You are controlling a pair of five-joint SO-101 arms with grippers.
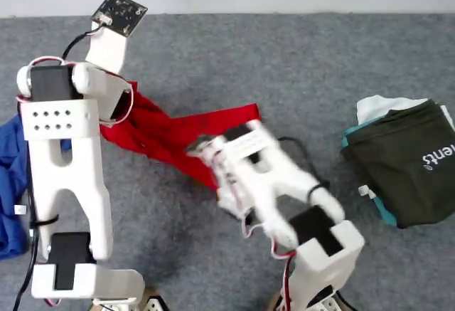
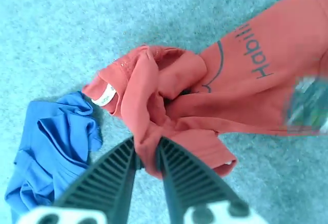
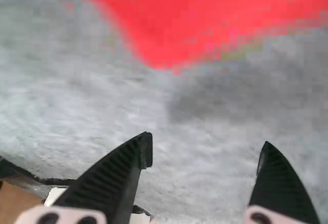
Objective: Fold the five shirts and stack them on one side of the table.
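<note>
Now the left gripper [image 2: 146,149] is pinching a bunched edge of the crumpled red cotton shirt [image 2: 179,96] lying mid-table; the right gripper [image 3: 205,149], jaws spread, is hovering just beside it. Gripping the far hem and pulling taut would probably flatten it.

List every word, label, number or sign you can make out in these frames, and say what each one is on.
On the red shirt, pinched by the left gripper: dark lettering beside a curved line, not transcribed here.
On the white neck tag of that shirt: print too small to read.
On the dark folded shirt: white lettering, cut off at the picture's edge.
No numbers or signs.
</note>
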